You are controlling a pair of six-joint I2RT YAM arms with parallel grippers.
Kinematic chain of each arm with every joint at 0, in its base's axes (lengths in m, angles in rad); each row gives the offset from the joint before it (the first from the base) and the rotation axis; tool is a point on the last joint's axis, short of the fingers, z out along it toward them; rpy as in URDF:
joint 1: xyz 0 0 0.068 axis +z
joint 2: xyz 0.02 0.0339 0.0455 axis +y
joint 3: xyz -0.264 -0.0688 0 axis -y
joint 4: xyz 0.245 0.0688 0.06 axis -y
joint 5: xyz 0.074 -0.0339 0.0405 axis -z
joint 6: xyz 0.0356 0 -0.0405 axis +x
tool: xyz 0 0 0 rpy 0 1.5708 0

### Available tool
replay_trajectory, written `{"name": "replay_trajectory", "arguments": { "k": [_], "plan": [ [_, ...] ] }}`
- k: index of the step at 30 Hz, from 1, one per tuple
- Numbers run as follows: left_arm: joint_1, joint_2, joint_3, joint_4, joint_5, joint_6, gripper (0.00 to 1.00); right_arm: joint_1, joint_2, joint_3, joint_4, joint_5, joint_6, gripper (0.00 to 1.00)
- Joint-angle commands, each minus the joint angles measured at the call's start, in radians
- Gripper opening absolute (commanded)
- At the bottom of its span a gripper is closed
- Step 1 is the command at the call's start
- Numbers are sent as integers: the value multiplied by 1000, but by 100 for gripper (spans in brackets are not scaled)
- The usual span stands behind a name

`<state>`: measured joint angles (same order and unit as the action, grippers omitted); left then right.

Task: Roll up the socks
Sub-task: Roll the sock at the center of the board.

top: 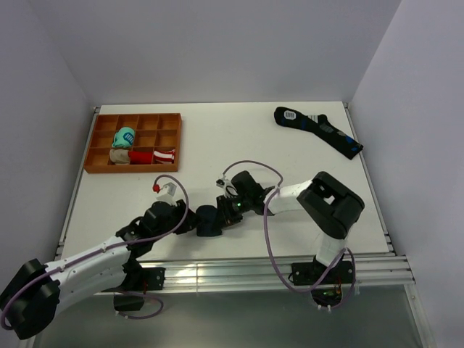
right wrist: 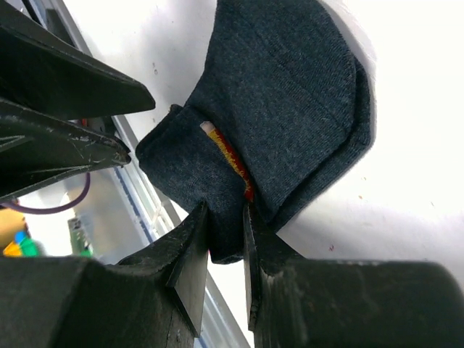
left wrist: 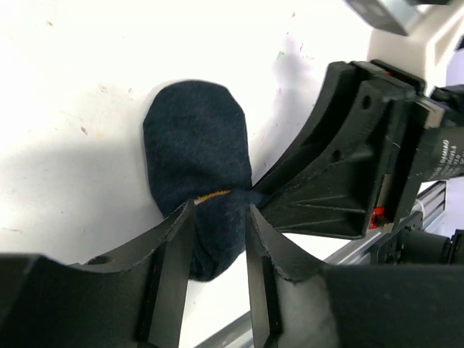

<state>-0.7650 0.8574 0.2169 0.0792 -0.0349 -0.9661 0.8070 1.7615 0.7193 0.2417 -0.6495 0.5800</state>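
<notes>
The short dark navy fabric sock pair (top: 209, 221) lies on the white table (top: 232, 138) close to its near edge, a little left of the middle, between the tips of the two arms. It is partly doubled over. In the right wrist view one end is folded back onto the flat remainder (right wrist: 290, 94), and a small red-and-yellow woven patch (right wrist: 228, 156) shows at the crease.

The right jaws are clamped on the edge of that fold with only cloth between them, most likely to keep the turn from springing open. The left jaws come in from the opposite side and stand apart, one on each flank of the folded end. Whether they press the cloth or merely straddle it I cannot tell.

The two sets of jaws almost meet over the socks. That would suit a hand-over, one holding the turn while the other takes a new bite further round. I judge the roll begun but far from finished, since a broad lobe of the socks (left wrist: 196, 145) lies flat on the table.

Well apart, at the far left corner, an orange compartment tray (top: 134, 169) holds a teal bundle (top: 125, 136), a beige bundle (top: 119, 155) and a red-and-white bundle (top: 163, 155). It is presumably where a finished roll goes. A longer dark sock with blue marks (top: 319, 130) lies near the far right corner.
</notes>
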Motion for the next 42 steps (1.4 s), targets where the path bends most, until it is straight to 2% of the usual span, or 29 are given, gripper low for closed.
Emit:
{"name": "replay_trajectory", "arguments": {
  "k": [1, 4, 7, 11, 25, 30, 35, 42],
  "plan": [
    [-10, -27, -37, 96, -48, 9, 40, 1, 101, -4, -269, 71, -83, 15],
    [-26, -58, -79, 146, -74, 18, 41, -6, 121, 26, -318, 53, -97, 15],
    [-101, -93, -114, 182, -163, 21, 43, -11, 127, 64, -381, 45, -120, 15],
    [-143, -161, -175, 240, -223, 21, 44, -28, 144, 115, -471, 25, -160, 15],
    [-198, -143, -214, 323, -315, 96, 45, -72, 210, 216, -639, -73, -255, 15],
    [-217, -81, -241, 373, -333, 101, 45, -95, 236, 256, -699, -105, -281, 15],
    [-266, 44, -249, 473, -375, 96, 45, -114, 259, 330, -794, -118, -319, 15],
    [-313, 111, -290, 616, -399, 102, 45, -134, 288, 339, -786, -130, -312, 15]
  ]
}}
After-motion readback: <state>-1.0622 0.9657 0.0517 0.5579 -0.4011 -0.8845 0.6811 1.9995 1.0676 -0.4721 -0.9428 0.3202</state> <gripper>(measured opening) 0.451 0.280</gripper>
